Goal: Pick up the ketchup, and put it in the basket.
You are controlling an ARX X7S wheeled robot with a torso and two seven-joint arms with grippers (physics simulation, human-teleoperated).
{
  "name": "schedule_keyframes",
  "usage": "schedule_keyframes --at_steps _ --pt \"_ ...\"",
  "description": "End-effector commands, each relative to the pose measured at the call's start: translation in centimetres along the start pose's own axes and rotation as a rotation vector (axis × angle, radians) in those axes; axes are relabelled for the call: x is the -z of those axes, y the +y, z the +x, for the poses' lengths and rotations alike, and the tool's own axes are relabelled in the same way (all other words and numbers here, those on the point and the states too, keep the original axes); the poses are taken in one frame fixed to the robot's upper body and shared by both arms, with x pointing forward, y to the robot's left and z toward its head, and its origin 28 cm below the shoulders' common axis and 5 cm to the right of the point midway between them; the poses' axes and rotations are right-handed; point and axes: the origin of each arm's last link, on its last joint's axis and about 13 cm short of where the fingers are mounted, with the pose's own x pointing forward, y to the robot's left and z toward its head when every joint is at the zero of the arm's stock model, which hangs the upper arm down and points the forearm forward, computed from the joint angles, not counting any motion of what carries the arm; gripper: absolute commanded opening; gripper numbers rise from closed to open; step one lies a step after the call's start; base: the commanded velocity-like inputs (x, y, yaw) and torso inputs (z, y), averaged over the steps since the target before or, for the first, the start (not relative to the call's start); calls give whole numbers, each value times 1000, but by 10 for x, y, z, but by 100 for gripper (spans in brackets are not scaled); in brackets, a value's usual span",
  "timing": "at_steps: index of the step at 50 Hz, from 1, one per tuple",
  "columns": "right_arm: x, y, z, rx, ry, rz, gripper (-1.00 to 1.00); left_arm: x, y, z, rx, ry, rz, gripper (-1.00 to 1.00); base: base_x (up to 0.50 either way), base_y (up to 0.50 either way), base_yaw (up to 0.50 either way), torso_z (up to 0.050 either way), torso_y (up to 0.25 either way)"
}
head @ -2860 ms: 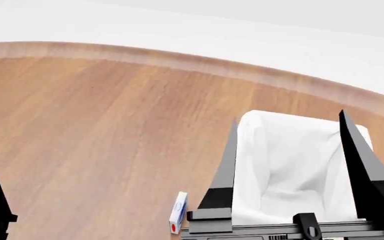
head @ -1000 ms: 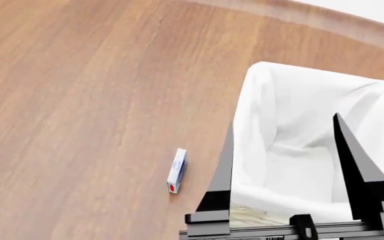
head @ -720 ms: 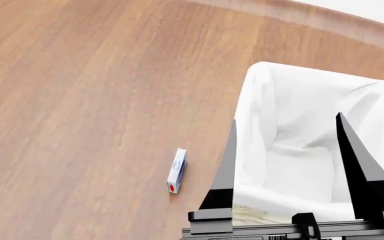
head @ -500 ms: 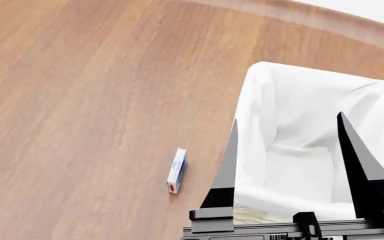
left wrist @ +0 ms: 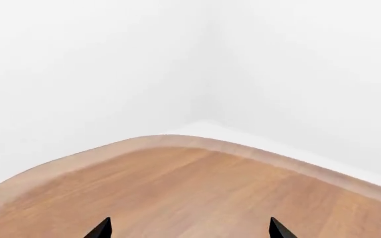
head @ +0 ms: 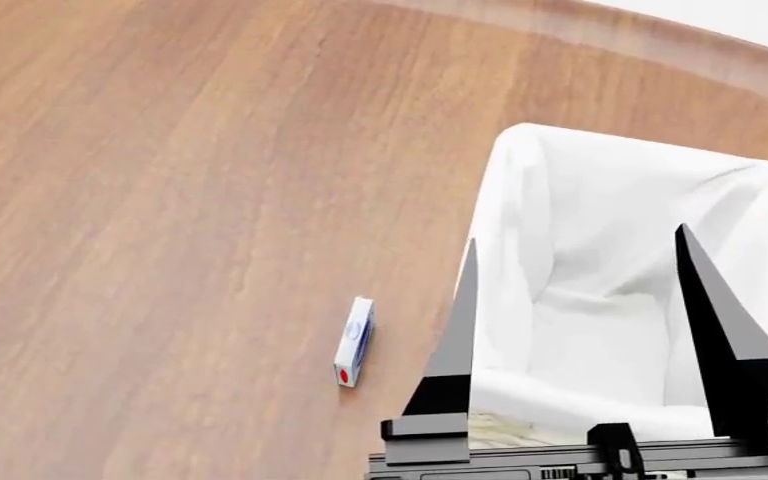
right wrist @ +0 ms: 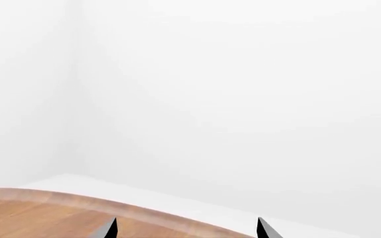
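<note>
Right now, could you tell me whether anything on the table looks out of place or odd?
Only a small white-and-blue carton on the wooden table, left of the basket. No ketchup is in view.

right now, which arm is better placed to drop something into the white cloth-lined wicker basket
Right: the open right gripper hangs over the white cloth-lined wicker basket. The left gripper is outside the head view, over wooden table.

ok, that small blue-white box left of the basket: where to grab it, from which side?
Across the narrow thickness of the small box, near mid-length, straight down from above. It looks to stand on a thin edge, long axis running away from the robot, so its broad faces sit left and right for the fingers. The basket stands apart on its right, leaving room.
</note>
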Motion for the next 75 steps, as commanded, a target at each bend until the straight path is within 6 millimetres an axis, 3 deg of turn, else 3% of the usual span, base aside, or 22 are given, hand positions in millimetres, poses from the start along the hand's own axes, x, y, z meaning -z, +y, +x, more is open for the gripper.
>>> schedule_keyframes --at_steps 1,29,75 --pt "1 1 0 -4 2 -2 100 8 6 2 -127 57 -43 100 0 0 0 0 0" --pt "1 1 0 -5 5 -3 100 22 14 5 -402 108 -43 100 0 0 0 0 0" --pt "3 1 0 -16 11 -7 100 42 17 7 -516 265 -166 100 0 0 0 0 0"
